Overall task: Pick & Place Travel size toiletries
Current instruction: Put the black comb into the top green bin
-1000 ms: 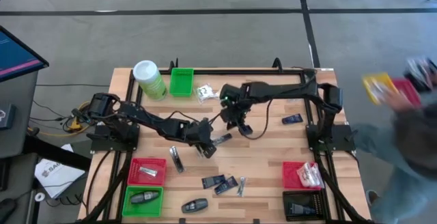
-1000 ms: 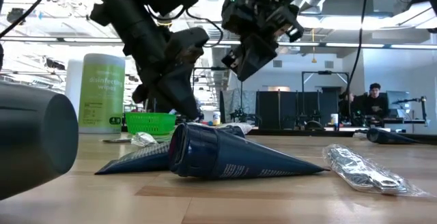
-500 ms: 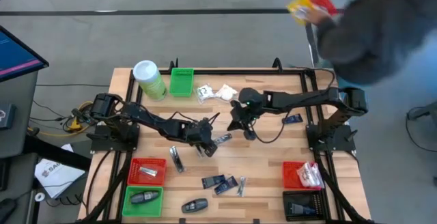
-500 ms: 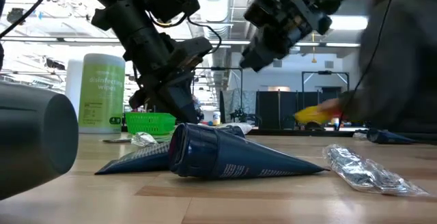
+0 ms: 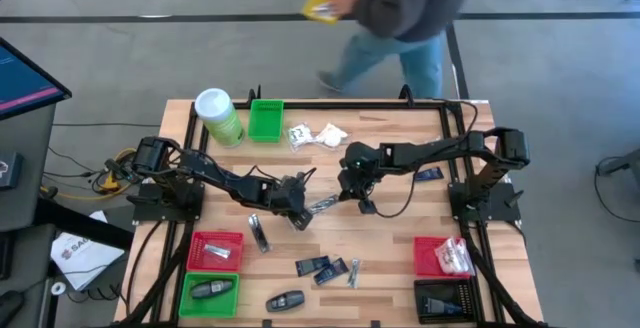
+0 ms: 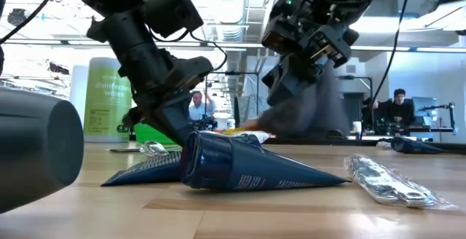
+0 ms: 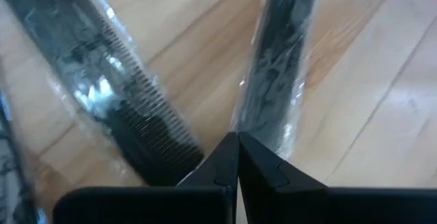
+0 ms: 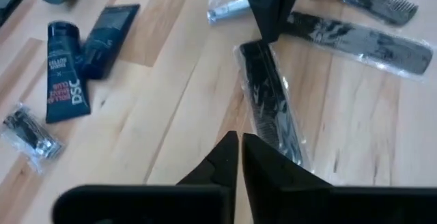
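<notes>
The travel size toiletries lie scattered on the wooden table. A plastic-wrapped black comb (image 5: 325,204) lies mid-table, with another wrapped comb (image 5: 258,233) to its left. Toward the near edge are two dark blue tubes (image 5: 320,268) and a black oval piece (image 5: 285,300). White sachets (image 5: 315,135) lie at the far side. My left gripper (image 7: 237,141) is shut, its tips low at the mid-table comb's left end (image 8: 254,46). My right gripper (image 8: 239,141) is shut and hangs above the same comb (image 8: 270,104), clear of the table (image 6: 279,93). My left gripper points steeply down with its shut tips beside the wrapped comb's end (image 7: 268,125), between that comb and its neighbour (image 7: 109,87). I cannot tell whether the tips touch the wrapper or the table.
Red (image 5: 215,251) and green (image 5: 208,290) bins stand near left, red (image 5: 440,256) and black (image 5: 445,300) bins near right. A green bin (image 5: 266,120) and a tall green canister (image 5: 218,116) stand far left. A person (image 5: 400,18) walks past beyond the far edge.
My right gripper has come down and a little toward the near edge, tipping over, to hang above the mid-table comb. My left gripper has sunk slightly toward the comb's end. The person behind the table has walked from right to left.
</notes>
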You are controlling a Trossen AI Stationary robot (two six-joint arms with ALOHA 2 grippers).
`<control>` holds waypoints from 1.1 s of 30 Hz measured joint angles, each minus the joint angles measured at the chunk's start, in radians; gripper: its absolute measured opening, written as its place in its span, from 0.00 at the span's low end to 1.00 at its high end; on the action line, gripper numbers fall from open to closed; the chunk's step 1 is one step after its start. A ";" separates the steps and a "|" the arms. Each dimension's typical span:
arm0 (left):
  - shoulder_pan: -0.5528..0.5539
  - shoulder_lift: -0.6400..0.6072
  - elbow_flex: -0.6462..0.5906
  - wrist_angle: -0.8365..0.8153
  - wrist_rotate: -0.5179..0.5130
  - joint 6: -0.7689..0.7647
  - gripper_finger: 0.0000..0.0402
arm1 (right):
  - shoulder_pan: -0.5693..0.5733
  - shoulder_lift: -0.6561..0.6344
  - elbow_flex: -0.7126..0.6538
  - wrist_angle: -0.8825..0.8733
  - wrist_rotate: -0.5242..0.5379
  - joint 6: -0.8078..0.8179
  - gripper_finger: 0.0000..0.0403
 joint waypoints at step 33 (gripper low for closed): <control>0.058 0.085 0.007 0.068 0.235 -0.043 0.00 | 0.055 0.019 0.002 0.042 0.114 -0.343 0.53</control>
